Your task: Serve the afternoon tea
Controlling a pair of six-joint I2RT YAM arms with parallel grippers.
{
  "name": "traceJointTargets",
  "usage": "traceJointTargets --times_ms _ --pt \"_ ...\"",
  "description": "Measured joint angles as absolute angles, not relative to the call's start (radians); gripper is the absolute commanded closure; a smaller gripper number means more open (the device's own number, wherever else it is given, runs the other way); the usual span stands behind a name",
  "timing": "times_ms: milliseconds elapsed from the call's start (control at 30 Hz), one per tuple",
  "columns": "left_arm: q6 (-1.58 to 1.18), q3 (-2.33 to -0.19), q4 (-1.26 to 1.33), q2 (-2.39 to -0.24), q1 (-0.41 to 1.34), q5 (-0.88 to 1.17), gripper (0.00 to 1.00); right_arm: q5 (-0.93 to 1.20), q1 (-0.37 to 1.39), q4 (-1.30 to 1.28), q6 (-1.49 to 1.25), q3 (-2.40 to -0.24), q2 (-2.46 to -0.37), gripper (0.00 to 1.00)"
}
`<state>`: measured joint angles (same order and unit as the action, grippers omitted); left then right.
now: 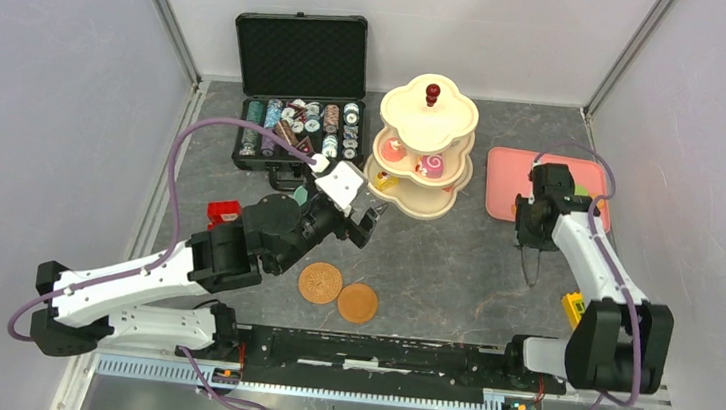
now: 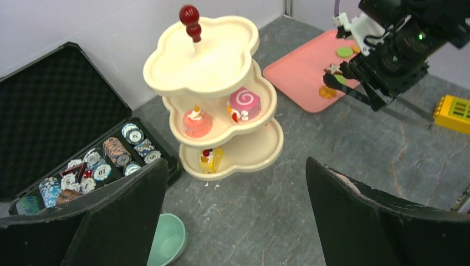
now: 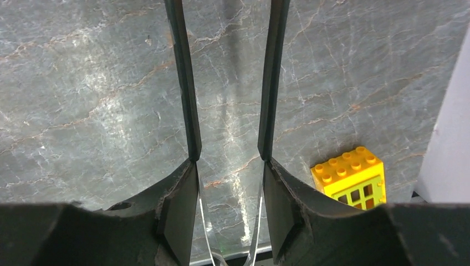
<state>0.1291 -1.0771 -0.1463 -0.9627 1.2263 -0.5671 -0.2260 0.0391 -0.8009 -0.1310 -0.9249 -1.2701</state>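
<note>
Stand: cream three-tier stand (image 1: 442, 122) with a red knob, upright at 12 o'clock of the table's centre in the top view.
Pastries: pink swirl roll (image 2: 244, 102) and pink cake (image 2: 197, 123) on the middle tier, yellow roll (image 2: 211, 159) on the bottom tier. More small pieces lie on the pink tray (image 1: 506, 189) at 3 o'clock of the stand.
Teal cup: teal cup (image 2: 166, 241) on the table at 8 o'clock of the stand, partly under the left arm.
Saucers: two brown saucers (image 1: 320, 282) just beside each other at 7 o'clock of the stand.
Left gripper (image 2: 235, 162): released, jaws wide apart and empty, facing the stand.
Right gripper (image 1: 530, 246): fingers part open, holding a pair of tongs, over bare table at 6 o'clock of the tray.
Other: open poker chip case (image 1: 303, 54) at 9 o'clock of the stand; yellow brick (image 3: 349, 177) at 4 o'clock of the right gripper.
</note>
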Motion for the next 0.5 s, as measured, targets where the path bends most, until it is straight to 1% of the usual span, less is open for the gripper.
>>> traceJointTargets --times_ms 200,400,500 --pt "0.128 -1.015 -0.144 -0.924 1.226 -0.538 0.00 -0.139 -0.046 -0.838 -0.087 -1.015 -1.393 0.49" --pt "0.127 -1.006 -0.119 -0.887 1.226 -0.512 0.00 -0.105 -0.054 -0.875 -0.062 -1.119 -1.466 0.49" --pt "0.127 -1.000 -0.110 -0.879 1.226 -0.512 0.00 -0.107 -0.052 -0.893 -0.051 -1.126 -1.487 0.46"
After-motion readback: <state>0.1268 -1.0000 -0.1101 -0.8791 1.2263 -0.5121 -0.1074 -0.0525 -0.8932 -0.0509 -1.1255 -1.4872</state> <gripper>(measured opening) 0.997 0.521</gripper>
